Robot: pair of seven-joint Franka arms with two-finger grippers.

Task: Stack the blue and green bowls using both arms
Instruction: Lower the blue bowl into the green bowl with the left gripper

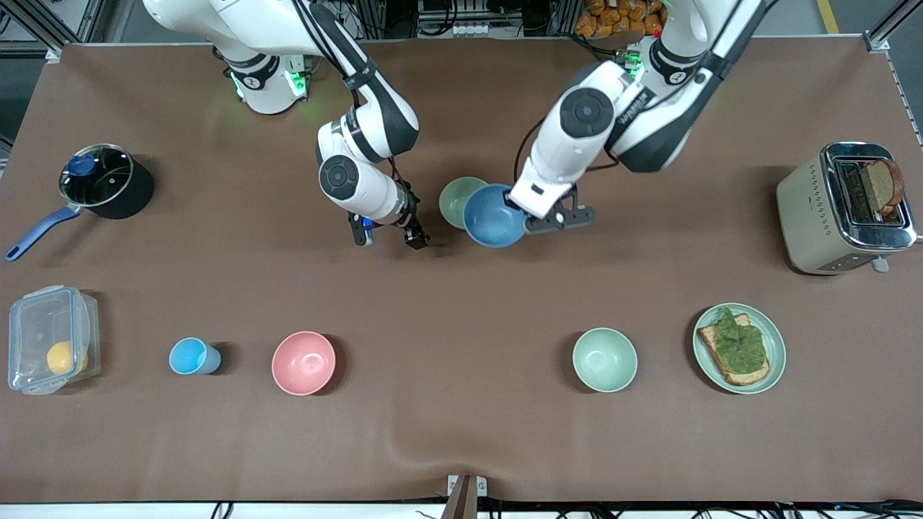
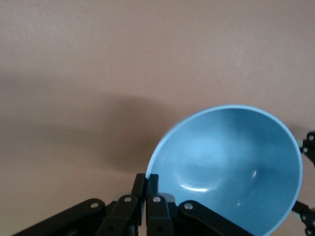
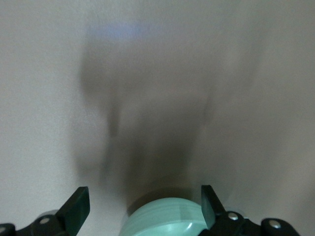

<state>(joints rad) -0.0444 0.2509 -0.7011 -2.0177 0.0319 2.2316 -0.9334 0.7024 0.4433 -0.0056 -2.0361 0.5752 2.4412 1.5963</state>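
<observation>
The blue bowl (image 1: 494,215) is held tilted above the middle of the table, its rim pinched between the closed fingers of the left gripper (image 1: 520,209); it is empty. It overlaps the green bowl (image 1: 457,200), which stands on the table just beside it on the side toward the right arm's end. Whether the two bowls touch cannot be told. The visible inside of the green bowl is empty.

The right gripper (image 1: 389,236) hangs low over the table beside the green bowl, toward the right arm's end, fingers spread apart and holding nothing.

Along the edge nearest the front camera, from the right arm's end:
- a clear lidded box (image 1: 49,339) holding one yellow-orange fruit (image 1: 62,357);
- a light-blue cup (image 1: 189,356), standing upright;
- a pink bowl (image 1: 303,362), empty;
- a pale mint bowl (image 1: 604,359), empty;
- a green plate (image 1: 776,347) carrying a slice of toast (image 1: 721,351) with a lettuce leaf (image 1: 743,340) on it.

A black saucepan (image 1: 108,182) with a glass lid and blue handle stands toward the right arm's end. A toaster (image 1: 822,209) at the left arm's end has a slice of bread (image 1: 883,183) in one slot.
</observation>
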